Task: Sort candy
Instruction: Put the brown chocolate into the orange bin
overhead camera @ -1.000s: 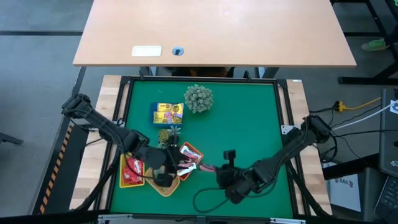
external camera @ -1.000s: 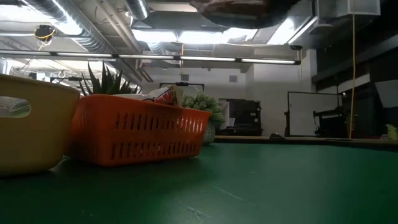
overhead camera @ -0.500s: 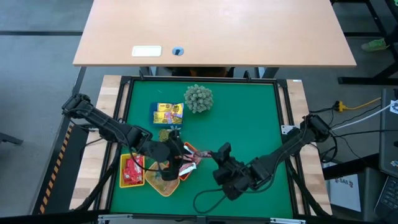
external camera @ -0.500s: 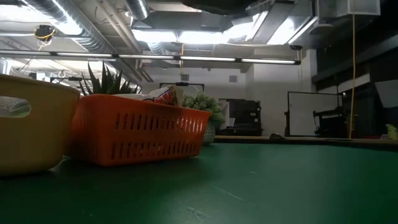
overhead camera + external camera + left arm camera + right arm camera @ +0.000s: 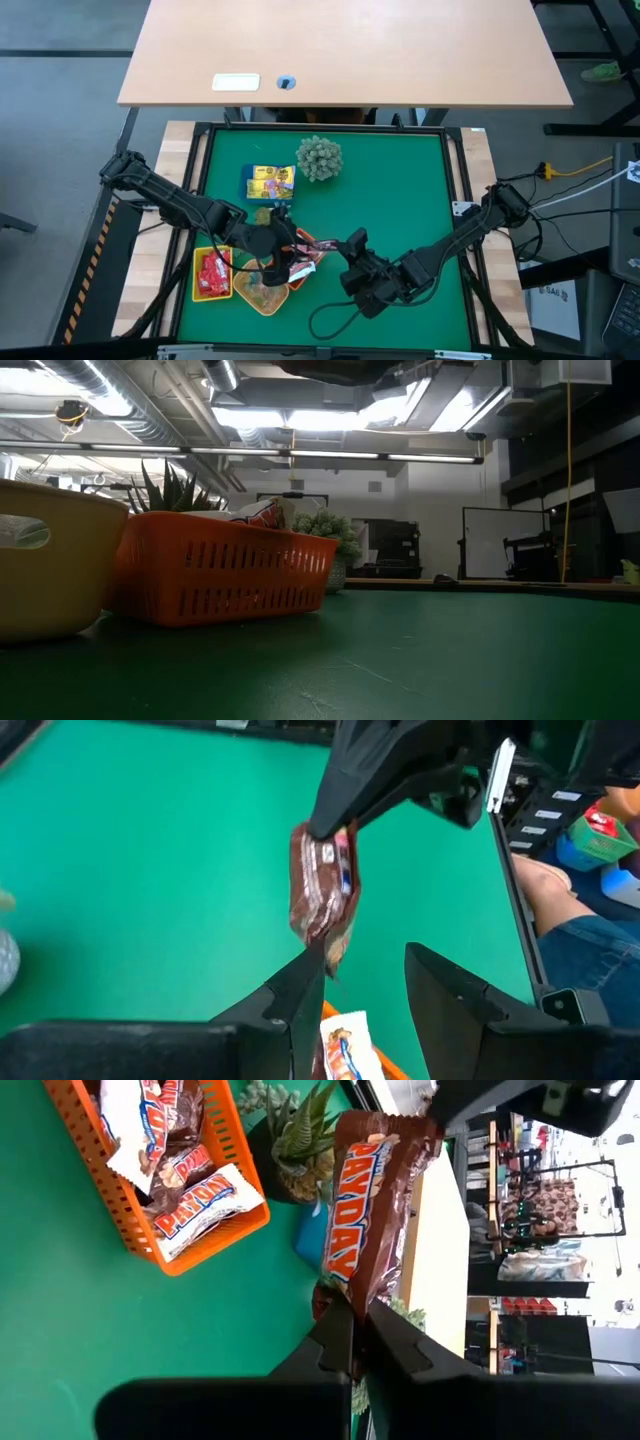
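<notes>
From above, I see my right gripper (image 5: 345, 246) has carried its brown candy bar (image 5: 322, 250) toward twelve o'clock, up to the orange tray (image 5: 300, 277). Right wrist view: jaws clamped on the bar. Left wrist view: left gripper (image 5: 365, 978) jaws apart beneath it, suggesting a handover.
</notes>
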Available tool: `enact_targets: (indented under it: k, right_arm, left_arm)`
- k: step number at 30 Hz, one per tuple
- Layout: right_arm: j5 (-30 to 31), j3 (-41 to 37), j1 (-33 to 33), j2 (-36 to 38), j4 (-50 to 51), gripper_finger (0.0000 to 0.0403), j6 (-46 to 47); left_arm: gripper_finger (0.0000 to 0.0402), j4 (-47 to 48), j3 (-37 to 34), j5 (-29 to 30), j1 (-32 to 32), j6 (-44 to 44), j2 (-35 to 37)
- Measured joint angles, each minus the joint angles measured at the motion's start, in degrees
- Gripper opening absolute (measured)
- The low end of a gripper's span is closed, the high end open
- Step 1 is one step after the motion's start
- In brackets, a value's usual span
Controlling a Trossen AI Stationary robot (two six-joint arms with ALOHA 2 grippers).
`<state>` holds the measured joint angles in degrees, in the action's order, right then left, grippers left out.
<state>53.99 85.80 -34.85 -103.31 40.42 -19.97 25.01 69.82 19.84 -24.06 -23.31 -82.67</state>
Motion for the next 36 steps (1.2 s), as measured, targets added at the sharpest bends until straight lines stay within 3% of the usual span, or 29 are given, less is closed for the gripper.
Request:
enact_targets:
  k: [7, 29, 36]
  right_arm:
    - [-0.03, 0.00, 0.00, -0.02, -0.60, 0.0009, -0.02]
    - [-1.08, 0.00, 1.97, -0.02, -10.58, 0.0009, -4.59]
    - [-1.10, 0.00, 1.90, -0.02, -10.84, 0.0009, -4.59]
  left_arm:
    - [0.0127, 4.54, 0.00, 0.02, -0.02, -6.63, 0.00]
    - [0.0125, 3.18, 0.00, 0.00, 0.05, -6.13, 0.00]
    - [0.0063, 3.20, 0.00, 0.02, 0.05, -6.08, 0.00]
